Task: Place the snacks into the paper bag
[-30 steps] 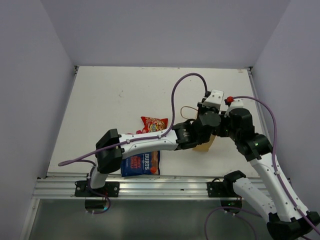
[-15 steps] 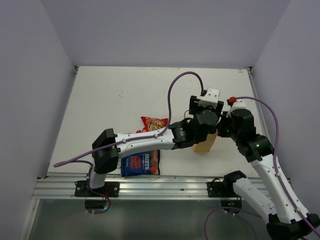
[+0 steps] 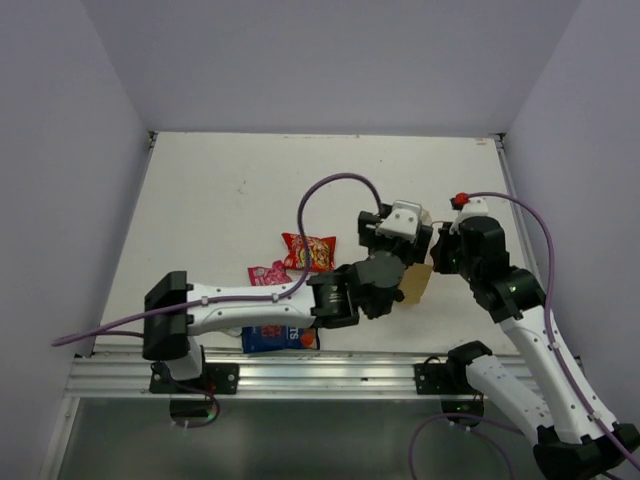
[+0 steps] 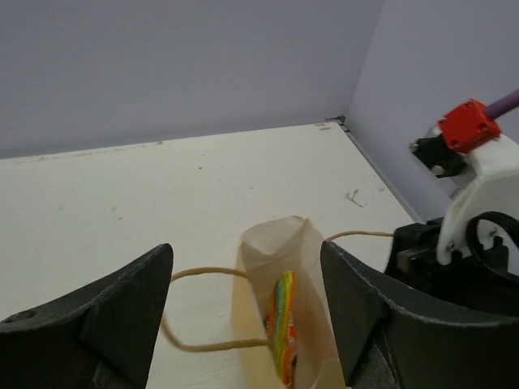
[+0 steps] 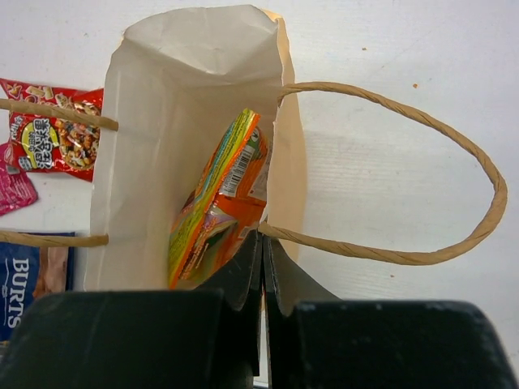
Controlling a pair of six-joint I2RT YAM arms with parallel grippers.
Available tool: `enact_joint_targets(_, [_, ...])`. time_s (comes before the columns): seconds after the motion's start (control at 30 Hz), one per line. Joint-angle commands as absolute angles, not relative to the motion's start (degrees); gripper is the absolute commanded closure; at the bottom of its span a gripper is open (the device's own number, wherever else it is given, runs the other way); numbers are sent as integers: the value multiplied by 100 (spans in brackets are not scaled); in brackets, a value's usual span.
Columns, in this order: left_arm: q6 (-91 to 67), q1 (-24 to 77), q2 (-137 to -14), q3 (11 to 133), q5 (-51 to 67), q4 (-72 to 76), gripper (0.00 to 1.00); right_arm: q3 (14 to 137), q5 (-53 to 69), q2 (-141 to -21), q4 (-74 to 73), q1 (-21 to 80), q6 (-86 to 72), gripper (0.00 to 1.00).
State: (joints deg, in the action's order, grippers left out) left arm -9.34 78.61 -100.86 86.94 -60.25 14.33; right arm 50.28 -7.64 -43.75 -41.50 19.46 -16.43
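Your blue Burts bag (image 3: 280, 338) lies flat on the table (image 3: 220, 190). It is partly covered by the left forearm and sits well to the near side and left of the left fingers. In the right wrist view it shows at the low left edge, on the far side of the bag from the right fingers.

Pink packet (image 3: 268, 273) comes next, flat, just beyond the blue one and apart from both sets of fingers.

Red packet (image 3: 308, 251) is just right of the pink one, flat, print up, left of the left fingers and not touched.

Left gripper (image 4: 243, 267): your fingers are spread wide, one on either side of the paper bag (image 4: 276, 243). The bag's mouth sits between and below them, with a gap visible only on the left side.

The paper bag is upright and open. Orange packet (image 5: 215, 203) is inside, standing on edge and leaning toward the wall nearer the right fingers.

One handle loop (image 4: 195, 312) hangs toward the left-hand finger of your left gripper. The other loop (image 5: 438, 162) arcs out to the right of the right fingers.

Right gripper (image 5: 261, 259): fingers pressed together, pinching the bag's side wall at the rim, right where that loop joins. The orange packet's lower end sits just left of those closed fingertips; can't tell if it touches them.
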Motion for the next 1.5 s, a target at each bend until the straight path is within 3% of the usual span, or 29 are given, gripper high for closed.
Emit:
enact_joint_targets(0.0, [479,7770,-8862,7519,-7610,3459,21,5001,-615,-4386,-4096,1960,-1538,100])
enact_joint_targets(0.03, [179,7656,-8355,6880,-7646,3132,20,5010,-615,-4386,-4096,1969,-1529,100])
enact_joint_targets(0.07, [-1486,7394,-8097,6734,-7429,2259,18,5010,-607,-4386,-4096,1969,-1529,100])
enact_joint_targets(0.1, [-2399,7226,-7877,6645,-7131,179,18,5010,-598,-4386,-4096,1960,-1529,100])
enact_joint_targets(0.2, [-3706,6391,-7401,6234,-6182,-1664,18,5001,-580,-4394,-4070,1960,-1529,100])
enact_joint_targets(0.4, [-5084,6310,-8162,6213,-4923,-4124,19,5010,-562,-4491,-4078,1969,-1521,100])
enact_joint_targets(0.63, [-6493,7250,-8938,6073,-4395,-5298,20,5018,-598,-4438,-4096,1969,-1529,100])
enact_joint_targets(0.77, [-6672,7540,-8965,5732,-4123,-5170,19,5001,-598,-4386,-4069,1969,-1538,100])
enact_joint_targets(1.1, [-6233,7603,-8105,3747,-3349,-2378,18,4992,-536,-4333,-4069,1969,-1538,100])
enact_joint_targets(1.3, [-6073,7603,-8103,3445,-3173,-1802,18,4992,-519,-4351,-4069,1969,-1529,100])
enact_joint_targets(1.33, [-6082,7603,-8208,3454,-3121,-1802,20,4992,-501,-4351,-4069,1969,-1529,100])
enact_joint_targets(1.4, [-6126,7603,-8481,3507,-3050,-1776,37,4992,-501,-4342,-4069,1960,-1529,100])
enact_joint_targets(1.43, [-6126,7603,-8542,3516,-3032,-1767,48,4992,-501,-4342,-4069,1969,-1538,100])
enact_joint_targets(1.47, [-6152,7620,-8621,3550,-3032,-1758,68,4992,-510,-4342,-4061,1969,-1529,100])
